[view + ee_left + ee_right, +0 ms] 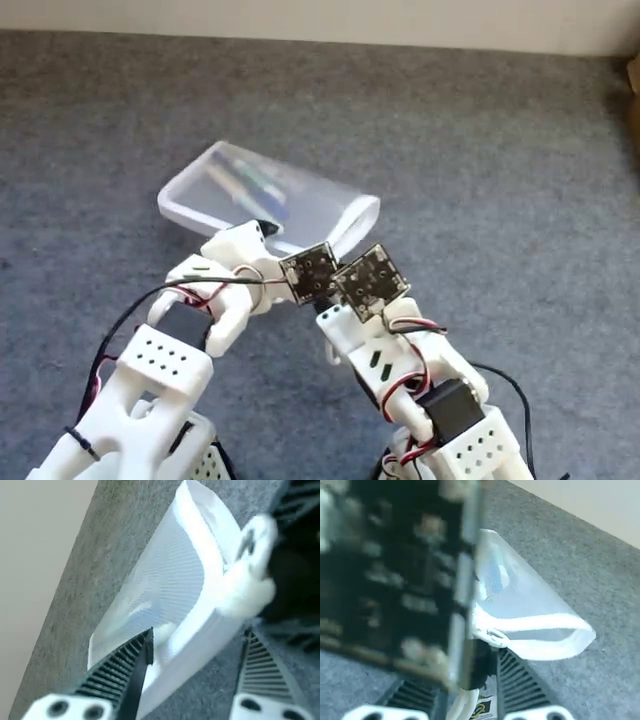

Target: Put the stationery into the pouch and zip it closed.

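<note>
**One pouch [195,205] edge straddled, mouth unzipped**

The left gripper [199,632] is held open astride the pouch's near edge, likely to steady it; the right gripper is open too. Farther off, pens [250,185] are seen inside.

The pouch [265,205] lies flat on the surface [500,150], left of the middle, its length running from far left to near right. The pens [245,185] lie inside it, along its length. Both arms come in from the near edge, side by side, and meet at the pouch's near side. The left tool [198,636] straddles the pouch's edge, one finger over the pouch, the other off it. The zipper pull [492,637] sits just ahead of the right tool [485,670]
</note>
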